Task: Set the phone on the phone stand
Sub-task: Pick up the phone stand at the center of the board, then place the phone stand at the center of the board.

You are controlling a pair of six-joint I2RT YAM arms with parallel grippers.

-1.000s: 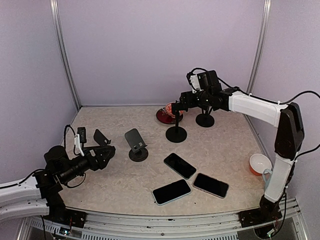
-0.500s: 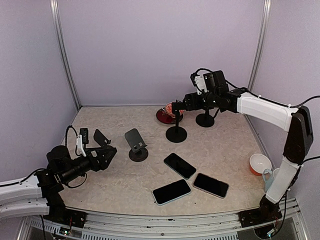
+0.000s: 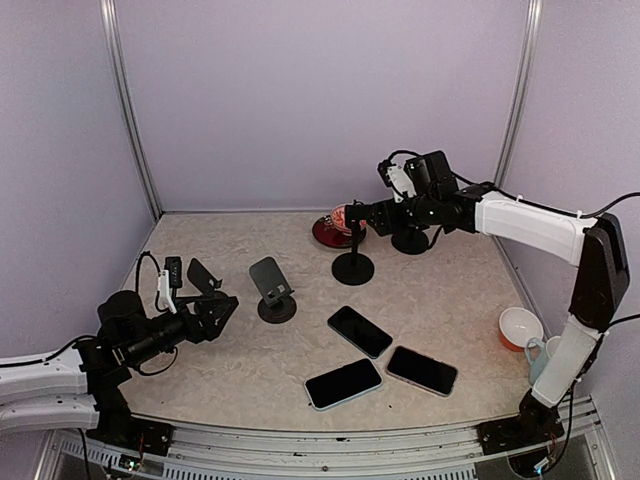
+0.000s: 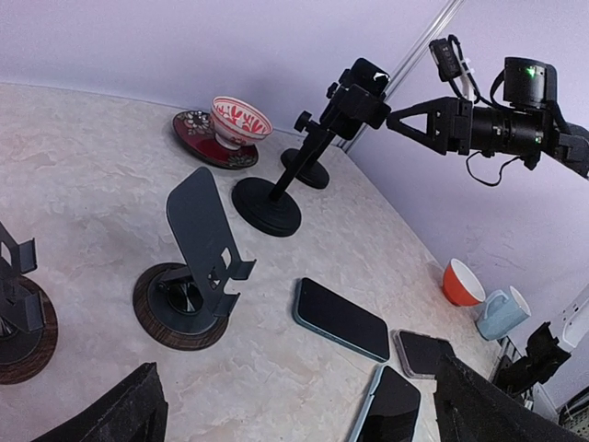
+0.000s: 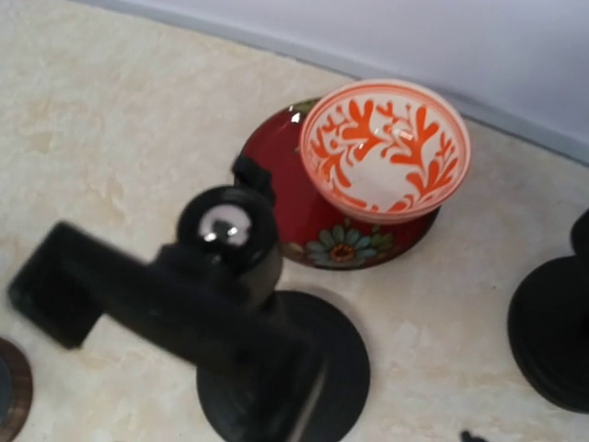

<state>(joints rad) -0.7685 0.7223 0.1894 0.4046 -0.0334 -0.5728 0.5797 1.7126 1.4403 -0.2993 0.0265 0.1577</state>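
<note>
My left gripper (image 3: 212,292) gapes empty by the table's (image 3: 230,365) left edge. My right gripper (image 3: 357,214) hovers at the pole phone stand (image 3: 352,267); I cannot tell its grip.

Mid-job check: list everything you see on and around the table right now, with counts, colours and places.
phones: three, dark screens, lying flat, front centre
panel stands: two, grey on round dark bases, left of centre; one partly hidden behind the left arm
pole stands: two, black, back centre
plate: one, red, patterned, at the back beside the pole stands
small bowl: one, orange and white, on the plate
bowl: one, orange, right edge
mug: one, pale blue, next to the orange bowl
table: one, beige marbled
left tool: one, black, open, low at the left
right tool: one, black, open, at the nearer pole stand's head
</note>
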